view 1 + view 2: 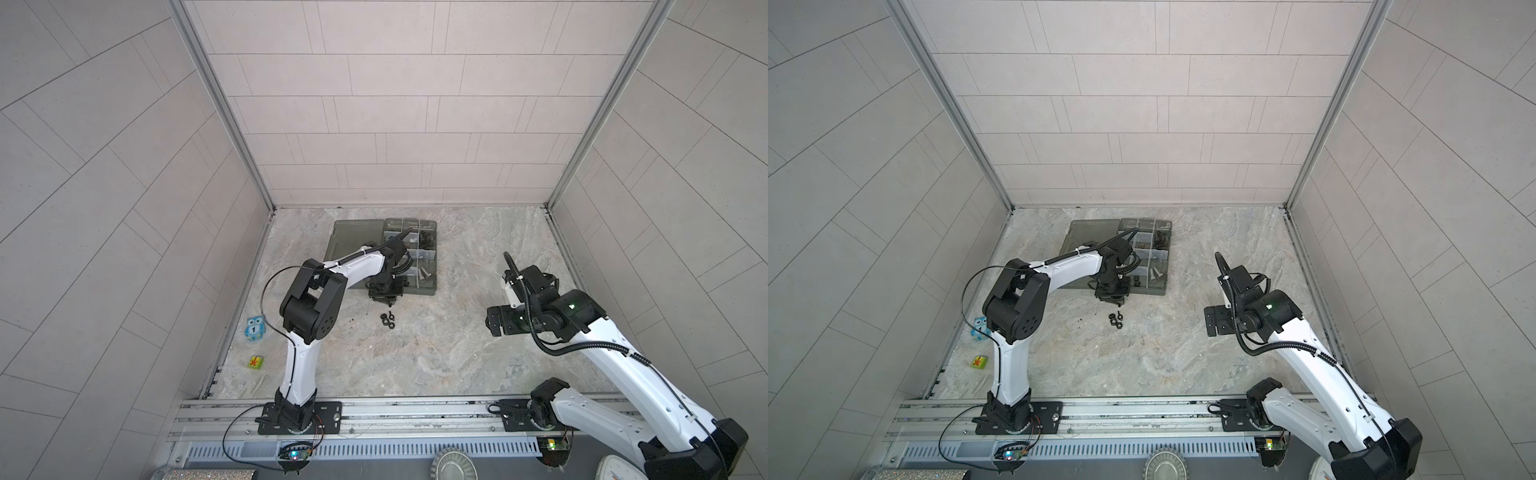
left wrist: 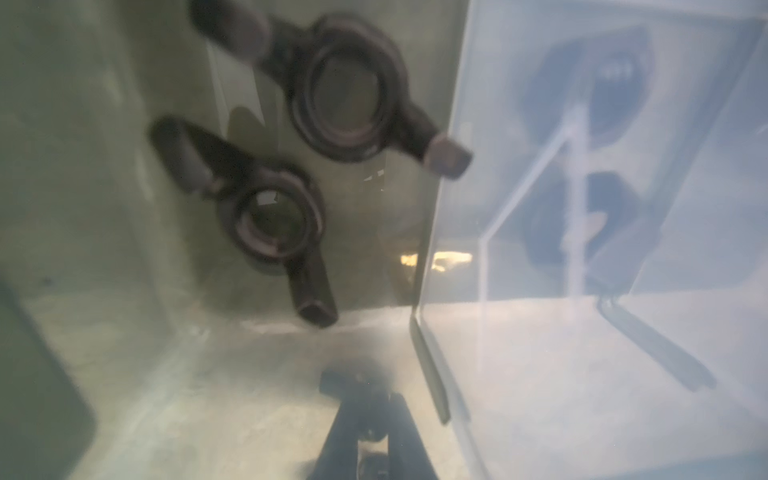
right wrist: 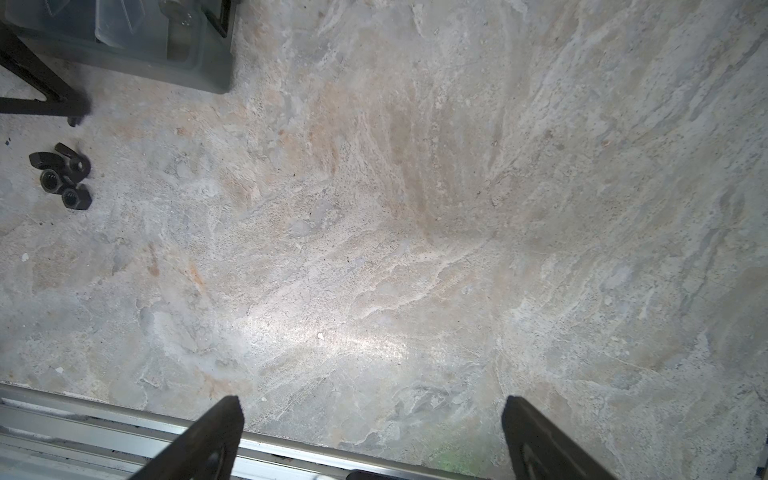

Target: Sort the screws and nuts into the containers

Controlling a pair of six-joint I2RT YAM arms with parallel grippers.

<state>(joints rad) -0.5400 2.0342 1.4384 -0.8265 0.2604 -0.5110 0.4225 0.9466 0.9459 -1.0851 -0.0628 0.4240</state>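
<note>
The smoky grey organizer box point(image 1: 435, 266) point(image 1: 1168, 270) lies open at the back of the table. Silver screws point(image 1: 424, 273) point(image 1: 1154, 273) rest in a front container, dark pieces point(image 1: 426, 239) in one further back. My left gripper point(image 1: 387, 300) point(image 1: 1116, 300) point(image 2: 370, 399) points down just before the box's front wall, shut on a small black nut. In the left wrist view two black wing nuts point(image 2: 270, 224) lie inside a container. Three loose nuts point(image 1: 388, 318) point(image 1: 1116, 320) point(image 3: 62, 174) sit on the table near that gripper. My right gripper point(image 1: 490, 321) point(image 1: 1210, 322) point(image 3: 370, 409) hangs open and empty at the right.
The box's flat lid point(image 1: 357, 241) lies open to its left. A blue owl toy point(image 1: 254, 328) and a green cube point(image 1: 255, 362) sit by the left wall. A metal rail point(image 1: 395, 415) point(image 3: 124, 419) runs along the table's front edge.
</note>
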